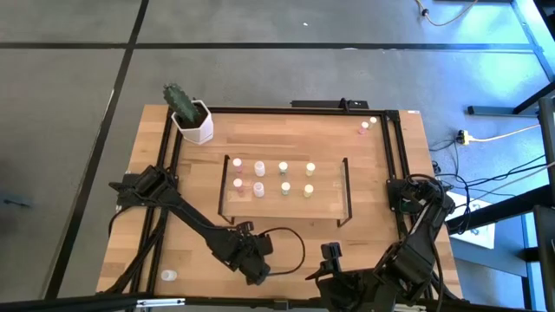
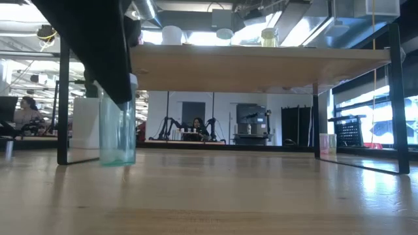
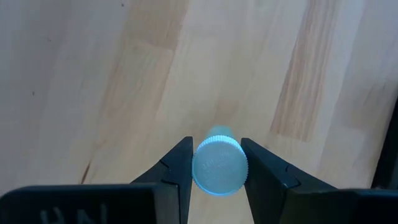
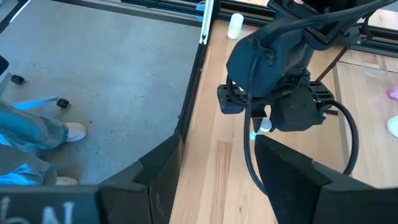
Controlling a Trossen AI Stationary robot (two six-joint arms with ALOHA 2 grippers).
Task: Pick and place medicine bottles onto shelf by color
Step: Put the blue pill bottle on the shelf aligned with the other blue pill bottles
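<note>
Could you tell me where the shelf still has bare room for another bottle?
The shelf is bare along its right end, past the yellow bottles, and along the near edge. The left two thirds is crowded with rows of bottles.

No lettering can be read anywhere; the bottle cap's (image 3: 219, 165) embossing is illegible.

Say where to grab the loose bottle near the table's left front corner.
Grip the loose bottle across its round sides, coming straight down. From above it shows as a small disc, so it likely stands upright, with bare table around it.
</note>
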